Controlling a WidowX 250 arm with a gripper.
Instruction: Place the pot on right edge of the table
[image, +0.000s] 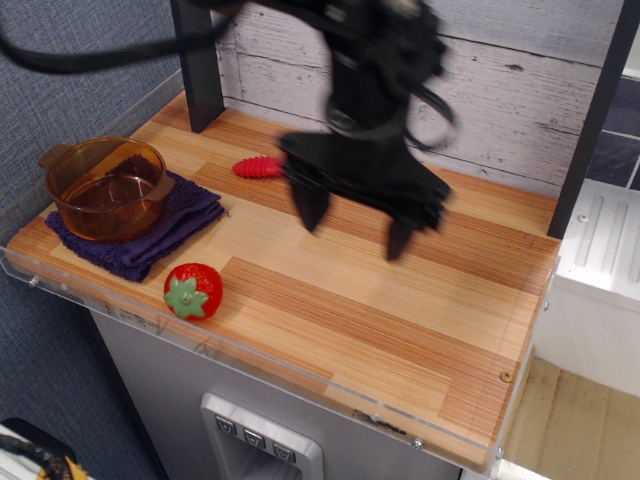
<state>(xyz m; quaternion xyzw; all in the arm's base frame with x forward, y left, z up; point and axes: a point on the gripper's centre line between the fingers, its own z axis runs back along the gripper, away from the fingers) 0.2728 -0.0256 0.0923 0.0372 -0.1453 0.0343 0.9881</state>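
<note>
Over the middle of the bench (400, 330), the blurred black arm hides most of the red-handled spoon (258, 166). Its fingers (311, 205) hang spread wide, released, grasping nothing. Near the left edge, the pot (104, 186) sits on a purple cloth (175, 228). A strawberry (193, 289) lies by the front edge.

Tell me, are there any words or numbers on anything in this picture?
No words or numbers can be read anywhere.
The small grey panel under the table has little buttons, but any marks on them are too small to read.
The pot, strawberry and gripper show no writing.
</note>
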